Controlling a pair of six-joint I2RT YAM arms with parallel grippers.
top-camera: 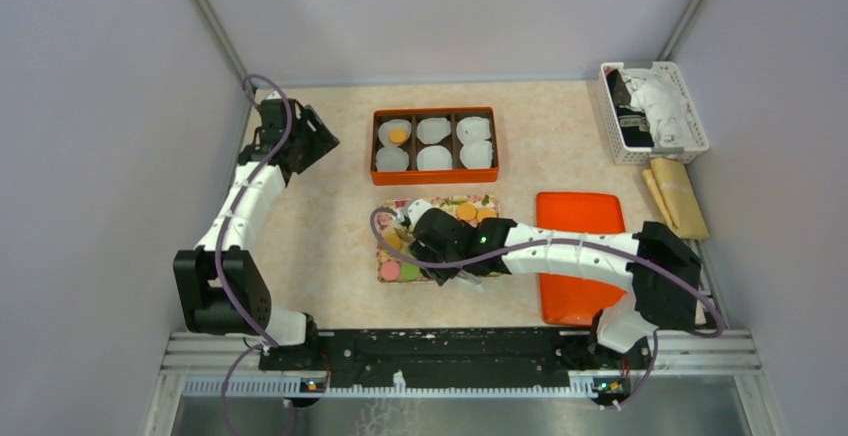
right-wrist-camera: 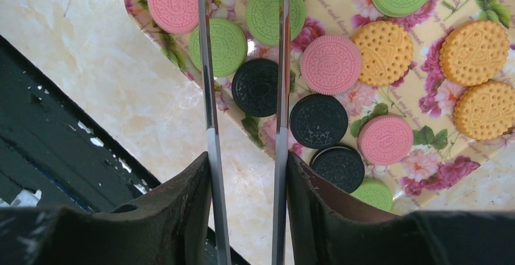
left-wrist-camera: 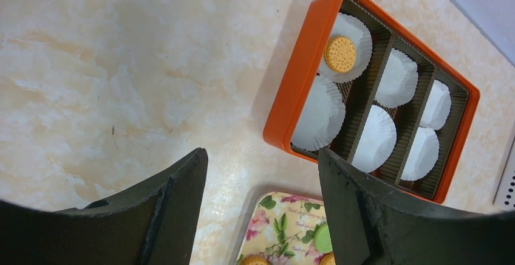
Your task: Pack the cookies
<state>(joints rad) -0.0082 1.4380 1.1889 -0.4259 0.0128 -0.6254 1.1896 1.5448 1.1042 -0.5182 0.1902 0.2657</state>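
Note:
Cookies in pink, green, black and orange lie on the floral tray [right-wrist-camera: 428, 104] in the right wrist view. My right gripper [right-wrist-camera: 246, 161] is shut on metal tongs [right-wrist-camera: 207, 95]. The two tong blades reach over the tray with a black cookie [right-wrist-camera: 255, 87] between them. From above, the right gripper [top-camera: 425, 241] hangs over the tray [top-camera: 388, 253]. The orange box [left-wrist-camera: 297, 76] holds white paper cups, and one orange cookie [left-wrist-camera: 340, 54] sits in its corner cup. My left gripper [left-wrist-camera: 261, 155] is open and holds nothing, above the table left of the box [top-camera: 434, 113].
An orange lid [top-camera: 580, 256] lies right of the floral tray, under my right arm. A white basket [top-camera: 655, 111] with cloths stands at the back right, a tan packet [top-camera: 678, 196] beside it. A black rail [top-camera: 440, 346] runs along the near edge.

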